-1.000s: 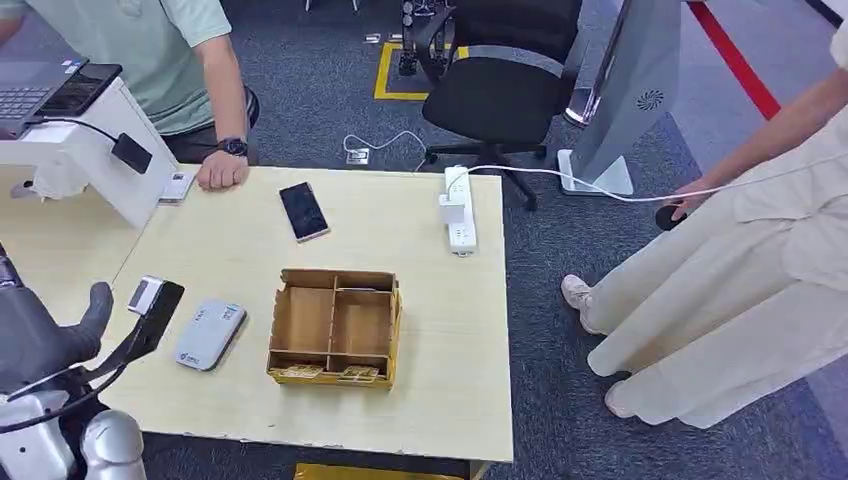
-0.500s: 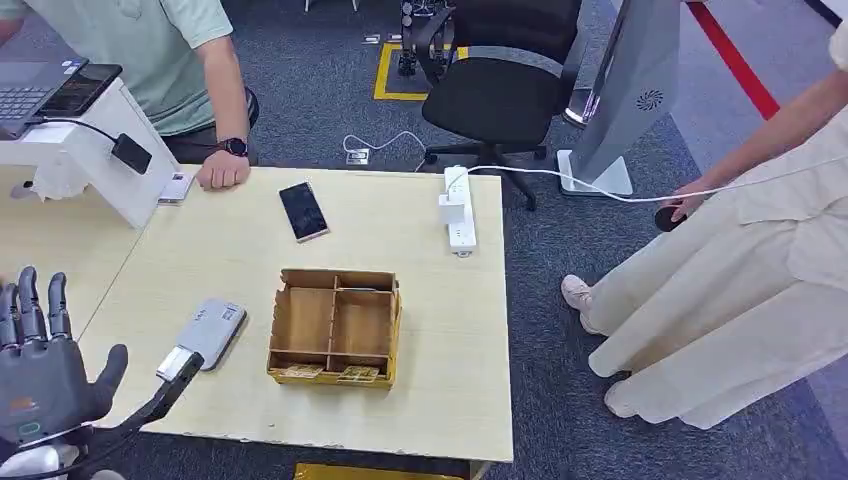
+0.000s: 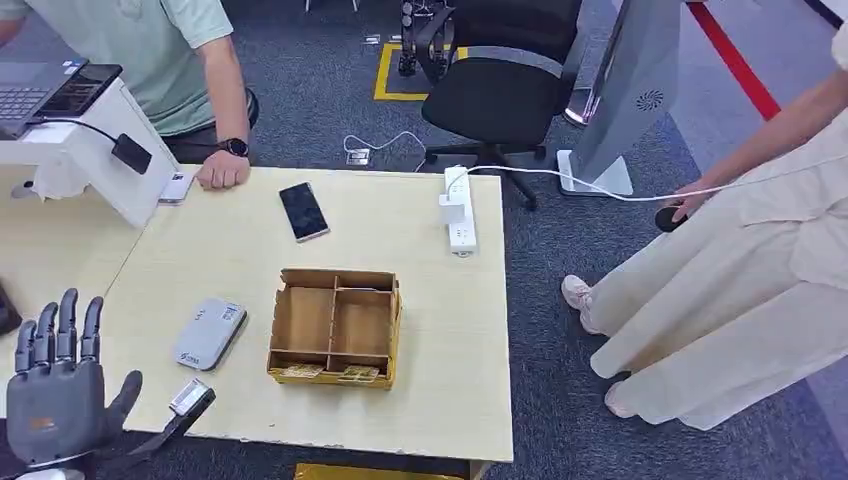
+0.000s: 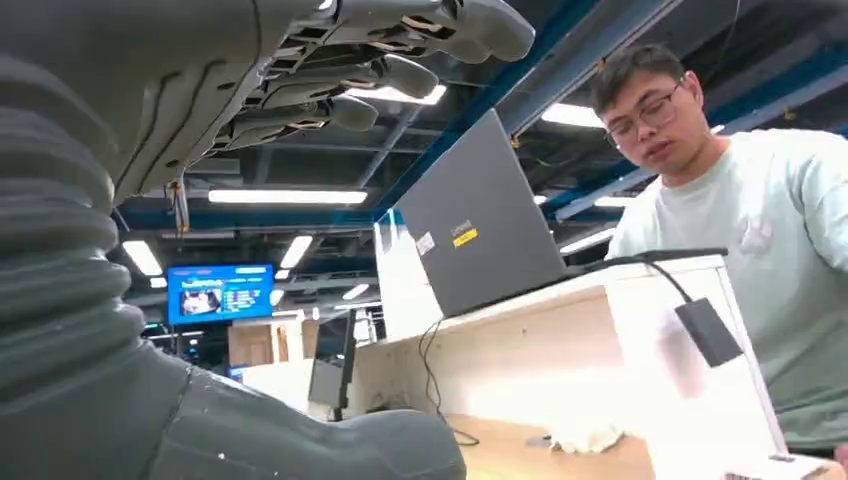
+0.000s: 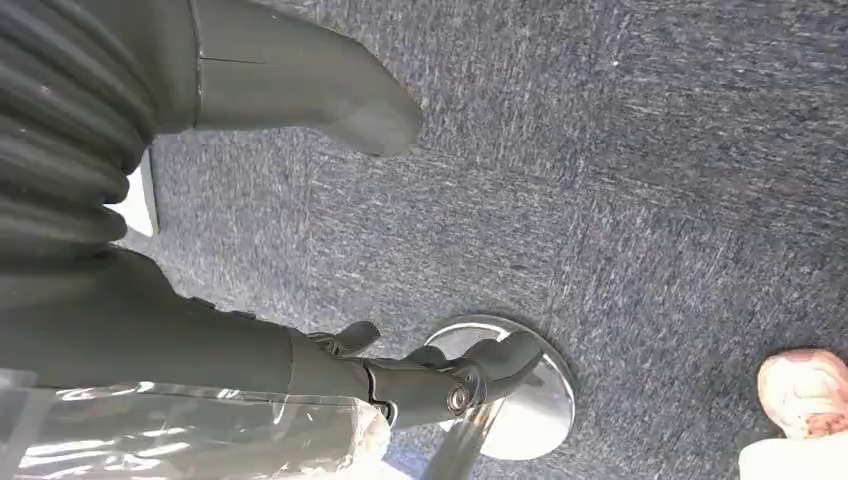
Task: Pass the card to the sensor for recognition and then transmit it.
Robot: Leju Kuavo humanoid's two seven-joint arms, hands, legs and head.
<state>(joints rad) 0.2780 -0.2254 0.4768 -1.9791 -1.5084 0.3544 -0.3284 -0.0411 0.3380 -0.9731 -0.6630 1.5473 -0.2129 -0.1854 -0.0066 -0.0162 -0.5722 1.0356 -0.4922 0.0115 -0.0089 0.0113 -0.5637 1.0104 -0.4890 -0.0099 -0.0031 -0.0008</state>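
The pale wooden table (image 3: 300,270) takes up the middle of the head view, with a person in a green shirt (image 3: 150,50) seated at its far edge, one hand resting on the wood, and a second person in cream clothing (image 3: 740,260) standing on the carpet to the right. Near the centre of the table stands an open wooden organizer box (image 3: 335,327) split into compartments, with small items lying along its near edge, too small to identify. Just to its left lies a flat grey device (image 3: 209,333), most likely the card sensor, and farther back are a dark phone (image 3: 303,211) and a white power strip (image 3: 458,209). The left hand (image 3: 55,395) is raised at the near left corner, fingers spread upright and holding nothing. The right hand (image 5: 230,120) hangs over the carpet; its thumb is out and nothing appears in it, though its fingers are too hidden to tell how they lie. The card itself cannot be picked out with certainty; it may be among the items in the box. The task appears to be at its start: the next move calls for lowering the left hand to the card, pinching it and carrying it flat over the grey device.
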